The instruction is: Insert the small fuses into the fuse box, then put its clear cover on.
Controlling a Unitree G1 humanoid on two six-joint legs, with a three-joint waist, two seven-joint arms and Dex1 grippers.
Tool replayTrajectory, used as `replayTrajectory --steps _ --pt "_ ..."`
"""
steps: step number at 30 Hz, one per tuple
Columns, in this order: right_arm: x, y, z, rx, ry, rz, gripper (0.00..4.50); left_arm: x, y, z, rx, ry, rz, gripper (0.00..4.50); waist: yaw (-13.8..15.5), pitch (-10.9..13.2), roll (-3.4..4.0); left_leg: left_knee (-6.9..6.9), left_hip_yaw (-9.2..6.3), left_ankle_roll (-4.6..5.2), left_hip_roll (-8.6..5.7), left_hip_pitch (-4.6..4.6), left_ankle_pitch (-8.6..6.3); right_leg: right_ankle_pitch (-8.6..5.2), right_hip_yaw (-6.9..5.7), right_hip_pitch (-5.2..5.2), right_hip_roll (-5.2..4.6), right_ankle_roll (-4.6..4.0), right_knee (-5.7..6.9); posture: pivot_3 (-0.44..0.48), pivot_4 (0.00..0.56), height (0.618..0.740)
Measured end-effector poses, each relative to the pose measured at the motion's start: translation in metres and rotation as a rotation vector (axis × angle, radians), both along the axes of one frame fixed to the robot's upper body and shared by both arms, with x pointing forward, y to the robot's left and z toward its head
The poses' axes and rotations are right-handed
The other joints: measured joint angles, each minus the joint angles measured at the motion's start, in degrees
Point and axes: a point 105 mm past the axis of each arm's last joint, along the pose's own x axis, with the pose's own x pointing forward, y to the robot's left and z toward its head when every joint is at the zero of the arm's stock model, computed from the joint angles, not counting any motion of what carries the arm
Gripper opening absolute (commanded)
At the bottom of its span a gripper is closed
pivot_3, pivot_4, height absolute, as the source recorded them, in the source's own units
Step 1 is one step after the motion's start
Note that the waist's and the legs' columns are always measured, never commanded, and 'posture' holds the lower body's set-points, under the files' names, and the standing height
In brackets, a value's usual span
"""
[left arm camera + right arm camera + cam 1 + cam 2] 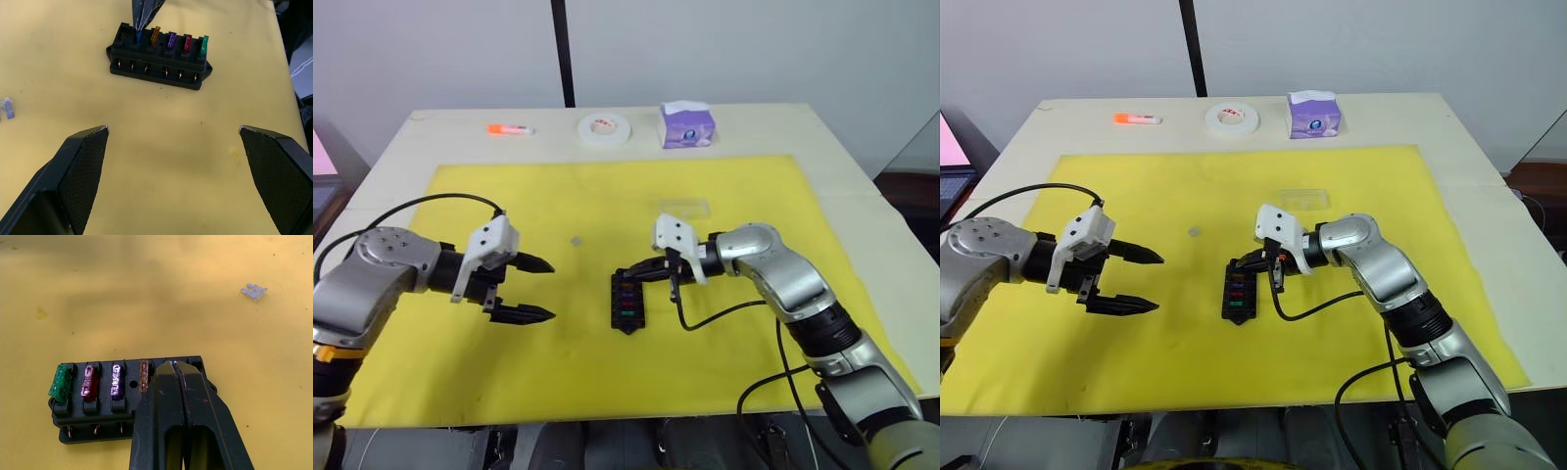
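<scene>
Our right gripper (175, 366), fingers pinched on a blue fuse (139, 37), sits over the black slotted fuse box (626, 302) mid yellow mat (460, 372). Wrist views show the green, red, purple and amber fuses (143, 376) seated, a grey fuse (254, 292) loose. Left gripper (530, 289) gapes empty.

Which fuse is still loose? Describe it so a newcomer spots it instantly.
On the yellow mat, look between the left gripper and the fuse box, slightly farther from the robot. The loose fuse lies flat there alone, pale grey and translucent, unlike the coloured ones standing in the box.
</scene>
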Motion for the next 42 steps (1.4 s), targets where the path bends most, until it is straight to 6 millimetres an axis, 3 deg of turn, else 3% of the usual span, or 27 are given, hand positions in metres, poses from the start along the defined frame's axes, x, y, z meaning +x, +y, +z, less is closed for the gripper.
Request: replayTrajectory --steps 7,10,14,17,21,23,26,28,30,36,42 --pt "-0.002 0.004 0.012 0.166 0.061 -0.010 0.01 0.003 0.003 -0.001 -0.008 0.000 0.013 4.50 -0.1 0.0 0.01 -0.05 0.01 0.00 0.00 -0.06 0.00 0.00 0.01 -0.11 0.00 0.00 0.02 0.000 0.150 0.740" --pt "-0.003 0.011 0.039 0.294 0.033 0.002 0.01 0.008 0.007 -0.005 -0.038 0.025 0.052 4.50 -0.1 0.1 0.04 -0.08 0.03 0.00 0.01 -0.12 0.00 0.01 0.02 -0.23 0.02 0.01 0.06 0.000 0.150 0.740" --pt "-0.005 0.002 0.070 0.360 -0.018 -0.013 0.01 0.018 0.018 -0.001 -0.091 0.032 0.133 4.50 0.1 0.1 0.03 -0.06 0.02 0.00 0.00 -0.18 0.00 0.00 0.02 -0.25 0.00 0.02 0.03 0.000 0.150 0.740" --pt "-0.007 -0.026 0.078 0.341 -0.003 -0.087 0.01 0.032 0.039 0.007 -0.137 0.007 0.253 4.50 0.4 0.1 0.02 -0.03 0.03 0.00 -0.02 -0.21 0.00 0.00 0.02 -0.24 -0.05 0.01 -0.02 0.000 0.150 0.740" --pt "0.002 -0.093 0.064 0.269 0.014 -0.348 0.01 0.047 0.087 0.007 -0.120 -0.056 0.455 4.50 0.3 0.1 0.01 -0.08 0.10 0.00 -0.03 -0.21 0.00 0.00 0.02 -0.29 -0.08 0.00 -0.06 0.000 0.150 0.740" --pt "0.006 -0.124 0.055 0.238 0.008 -0.467 0.40 0.051 0.106 0.005 -0.116 -0.092 0.532 4.50 0.1 0.1 0.01 -0.12 0.11 0.00 -0.01 -0.20 0.00 0.01 0.03 -0.33 -0.08 0.00 -0.06 0.000 0.150 0.740" --pt "0.013 -0.208 0.036 0.183 -0.028 -0.786 1.12 0.057 0.152 -0.002 -0.130 -0.155 0.735 4.50 0.1 0.1 0.00 -0.13 0.19 0.00 -0.02 -0.20 0.00 0.01 0.04 -0.34 -0.12 -0.01 -0.08 0.000 0.150 0.740" --pt "0.008 -0.251 0.029 0.164 -0.047 -0.949 1.91 0.054 0.176 -0.010 -0.132 -0.160 0.840 4.50 -0.1 0.1 0.00 -0.17 0.26 0.01 -0.03 -0.19 0.00 0.01 0.10 -0.37 -0.13 0.00 -0.09 0.000 0.150 0.740" --pt "0.005 -0.272 0.028 0.165 -0.079 -1.021 2.60 0.051 0.189 -0.021 -0.139 -0.146 0.891 4.50 -0.3 0.1 0.00 -0.18 0.27 0.01 0.00 -0.13 0.00 0.03 0.13 -0.37 -0.08 -0.01 -0.05 0.000 0.150 0.740" --pt "0.003 -0.283 0.024 0.166 -0.107 -1.053 4.48 0.050 0.192 -0.037 -0.167 -0.107 0.921 4.50 -0.1 0.1 0.00 -0.16 0.26 0.00 0.00 -0.13 0.00 0.04 0.14 -0.36 -0.08 -0.02 -0.01 0.000 0.150 0.740" --pt "0.005 -0.285 0.024 0.177 -0.126 -1.055 4.48 0.058 0.185 -0.030 -0.190 -0.129 0.901 4.50 0.0 0.1 0.00 -0.15 0.26 0.00 -0.02 -0.14 0.00 0.04 0.14 -0.33 -0.09 -0.01 -0.02 0.000 0.150 0.740"
